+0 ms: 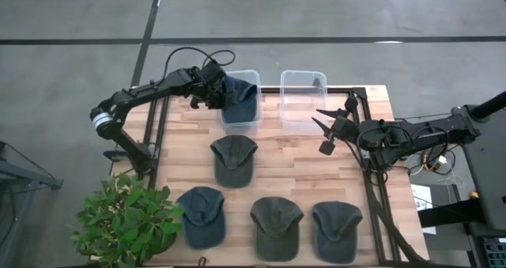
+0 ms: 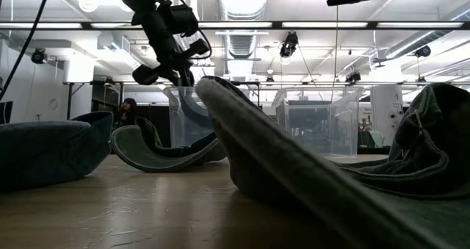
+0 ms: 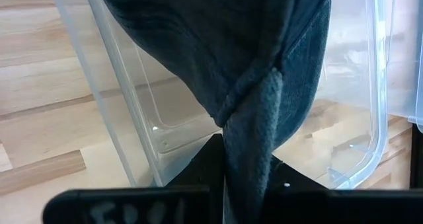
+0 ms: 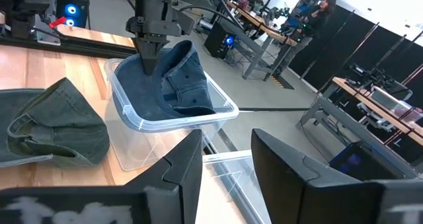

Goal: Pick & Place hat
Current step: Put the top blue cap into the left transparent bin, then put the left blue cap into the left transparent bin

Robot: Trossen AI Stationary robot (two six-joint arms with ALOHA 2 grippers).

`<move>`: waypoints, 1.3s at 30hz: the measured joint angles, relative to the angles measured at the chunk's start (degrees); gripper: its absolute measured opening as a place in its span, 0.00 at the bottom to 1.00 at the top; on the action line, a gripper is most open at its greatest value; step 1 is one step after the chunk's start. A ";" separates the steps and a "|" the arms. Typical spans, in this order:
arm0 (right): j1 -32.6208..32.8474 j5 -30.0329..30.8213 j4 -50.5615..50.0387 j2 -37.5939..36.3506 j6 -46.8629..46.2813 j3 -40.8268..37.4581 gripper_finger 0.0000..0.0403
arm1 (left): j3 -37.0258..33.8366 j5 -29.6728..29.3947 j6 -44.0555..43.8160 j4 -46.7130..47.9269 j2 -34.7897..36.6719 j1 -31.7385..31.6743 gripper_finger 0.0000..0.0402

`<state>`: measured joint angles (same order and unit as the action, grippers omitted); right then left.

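Four hats still lie flat on the counter: a green one near the middle, and along the near edge a blue one beside the potted plant, then two more, green and grey-blue. My left jaws are pinched tight on a fold of the dark blue hat, which hangs over and partly inside the left clear bin at the far edge of the counter; my left wrist view shows the cloth bunched between my fingers with the bin's wall and floor right behind it. So I judge this hat to be at the point of release, not yet let go. My right jaws hover near the right clear bin, which sits just beside the other and looks empty; they stand partly open and hold nothing. By my reckoning the job is early: one hat nearly placed, four left to pick up. What remains for me now is to let the cloth drop fully into the bin and then go for the hats on the counter.
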<state>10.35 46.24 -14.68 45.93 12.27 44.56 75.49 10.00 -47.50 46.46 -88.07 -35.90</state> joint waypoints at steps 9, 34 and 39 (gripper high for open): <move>0.00 -0.08 0.00 0.00 0.10 0.00 0.33 | -0.28 -0.73 0.36 -1.65 0.02 0.13 0.08; 0.02 -0.39 -0.02 0.00 0.31 0.00 0.33 | 4.75 1.32 -1.29 2.89 1.66 -0.33 0.40; 0.02 -0.39 -0.03 0.00 0.13 0.00 0.31 | 7.54 3.22 -2.79 2.90 5.15 4.25 0.40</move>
<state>10.37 45.84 -14.70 45.93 12.40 44.56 83.03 13.22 -50.29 49.36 -82.93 -31.65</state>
